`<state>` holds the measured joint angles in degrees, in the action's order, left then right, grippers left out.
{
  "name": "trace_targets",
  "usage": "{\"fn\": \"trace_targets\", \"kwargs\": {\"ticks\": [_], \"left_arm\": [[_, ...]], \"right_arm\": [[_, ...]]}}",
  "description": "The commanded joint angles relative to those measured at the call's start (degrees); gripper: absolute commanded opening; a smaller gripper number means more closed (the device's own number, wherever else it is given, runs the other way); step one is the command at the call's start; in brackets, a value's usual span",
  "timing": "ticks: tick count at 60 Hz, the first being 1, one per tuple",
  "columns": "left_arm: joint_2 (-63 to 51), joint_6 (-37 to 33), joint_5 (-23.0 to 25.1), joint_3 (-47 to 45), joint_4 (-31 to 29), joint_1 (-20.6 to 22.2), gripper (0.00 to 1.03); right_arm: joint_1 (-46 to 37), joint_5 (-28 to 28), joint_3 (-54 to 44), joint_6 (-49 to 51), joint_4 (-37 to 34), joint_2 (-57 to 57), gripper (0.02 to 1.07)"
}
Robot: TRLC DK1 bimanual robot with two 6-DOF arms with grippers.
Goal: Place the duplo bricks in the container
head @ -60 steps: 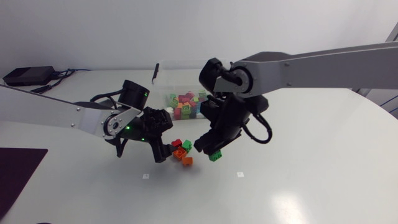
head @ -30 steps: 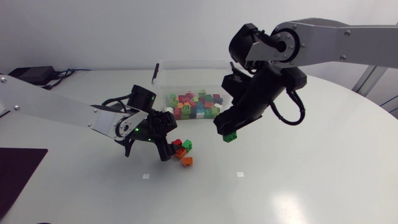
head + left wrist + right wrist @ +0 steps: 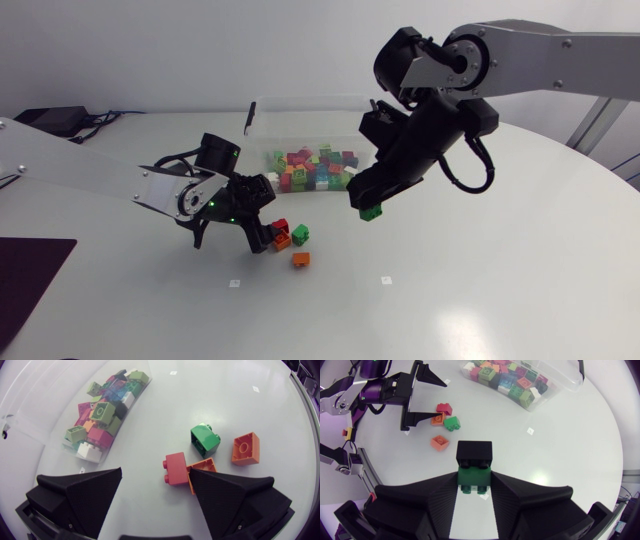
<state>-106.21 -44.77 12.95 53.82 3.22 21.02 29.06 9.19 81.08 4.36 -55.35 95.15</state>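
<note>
My right gripper (image 3: 368, 203) hangs above the table just in front of the clear container (image 3: 257, 112), shut on a green brick (image 3: 371, 212) (image 3: 474, 479). A black brick (image 3: 475, 454) sits on the green brick's far end. The container (image 3: 571, 380) holds several coloured bricks (image 3: 98, 416). On the table lie a red brick (image 3: 174, 468), a green brick (image 3: 205, 440) and two orange bricks (image 3: 245, 448) (image 3: 202, 466). My left gripper (image 3: 256, 228) (image 3: 155, 497) stands open low over the table. The red brick lies just ahead of its fingers and the nearer orange brick is against one fingertip (image 3: 225, 490).
Small white markers (image 3: 234, 284) (image 3: 386, 280) lie on the white table in front of the loose bricks. A dark mat (image 3: 25, 275) covers the table's left front corner. My two arms are close together near the container.
My right gripper has risen and moved right and back, towards the container, carrying the green brick. My left gripper has shifted slightly by the loose bricks, with its fingers still apart.
</note>
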Motion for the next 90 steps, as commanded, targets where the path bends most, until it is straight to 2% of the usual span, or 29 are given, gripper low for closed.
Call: {"fn": "trace_targets", "kwargs": {"ticks": [1, 5, 17, 27, 37, 43, 64, 81, 87, 90], "left_arm": [[1.2, 1.3, 0.0, 2.1, -1.0, -0.5, 0.93], [1.3, 1.2, 0.1, 2.0, -2.9, -0.5, 0.93], [6.8, 1.9, 0.5, -2.8, -3.0, 0.7, 0.93], [12.4, 4.7, 2.1, -3.7, -7.4, 1.3, 0.93], [11.9, 7.4, 0.5, -5.2, -8.8, 4.8, 0.93], [10.4, 8.2, -0.6, -5.3, -9.1, 5.2, 0.93], [4.6, 7.9, -1.8, -7.9, -8.8, 4.4, 0.91], [-0.2, 8.4, -2.1, -5.7, -3.0, 4.0, 0.91], [-1.0, 8.6, -1.9, -4.4, -2.5, 3.8, 0.77], [-1.4, 9.0, -1.7, -3.8, -2.5, 3.5, 0.63]], "right_arm": [[-0.7, 0.3, 0.9, 1.1, -0.9, -0.3, 0.30], [-0.8, 0.4, 0.8, 1.3, -1.0, -0.5, 0.30], [-0.8, 0.5, 0.1, 1.5, -1.2, -0.9, 0.30], [-0.8, 0.9, 0.9, 1.6, -1.4, -1.0, 0.30], [-1.2, 1.1, 4.4, 1.4, -2.0, -1.6, 0.30], [-1.9, 1.2, 6.9, 1.4, -2.8, -1.8, 0.30], [-4.3, 2.9, 9.1, 1.4, -3.7, -2.3, 0.30], [-5.2, 4.2, 13.1, 1.4, -3.6, -0.6, 0.30], [-5.9, 4.9, 16.1, 1.4, -3.6, 1.3, 0.30], [-6.5, 5.5, 17.6, 1.4, -3.5, 2.1, 0.30]]}}
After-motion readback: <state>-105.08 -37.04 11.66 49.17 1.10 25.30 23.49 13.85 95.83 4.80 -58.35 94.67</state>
